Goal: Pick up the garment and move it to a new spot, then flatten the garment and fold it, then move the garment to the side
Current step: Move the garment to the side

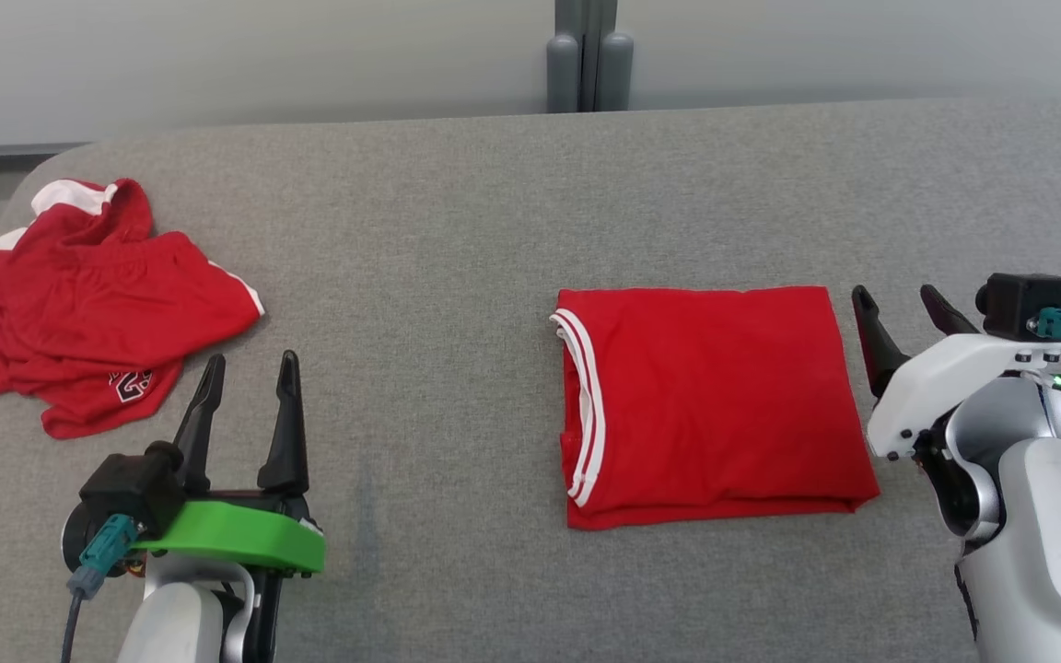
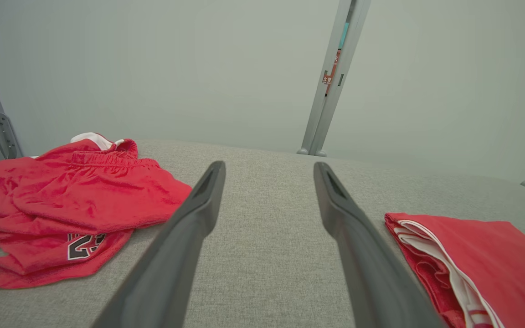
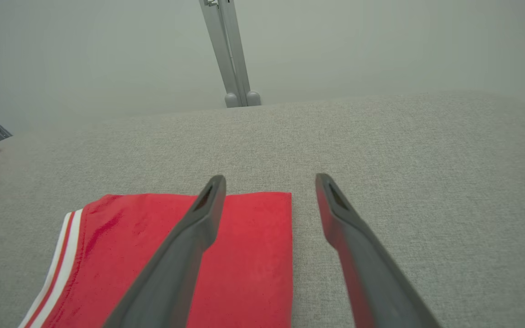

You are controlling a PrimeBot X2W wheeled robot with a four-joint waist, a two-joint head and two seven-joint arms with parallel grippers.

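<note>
A red garment (image 1: 715,405) with white trim lies folded into a neat rectangle on the grey fabric surface (image 1: 457,230), right of centre. My right gripper (image 1: 894,293) stands open just beside its right edge, touching nothing. In the right wrist view the right gripper (image 3: 269,178) hovers over the folded garment's (image 3: 253,255) far right corner. My left gripper (image 1: 251,359) is open and empty at the lower left. From the left wrist, the left gripper (image 2: 269,166) points over bare surface, with the folded garment (image 2: 495,259) to its right.
Crumpled red shorts (image 1: 88,295) with white trim and a number print lie at the far left, just beyond my left gripper; they appear again (image 2: 75,196) in the left wrist view. A grey post (image 1: 588,55) rises behind the surface's far edge.
</note>
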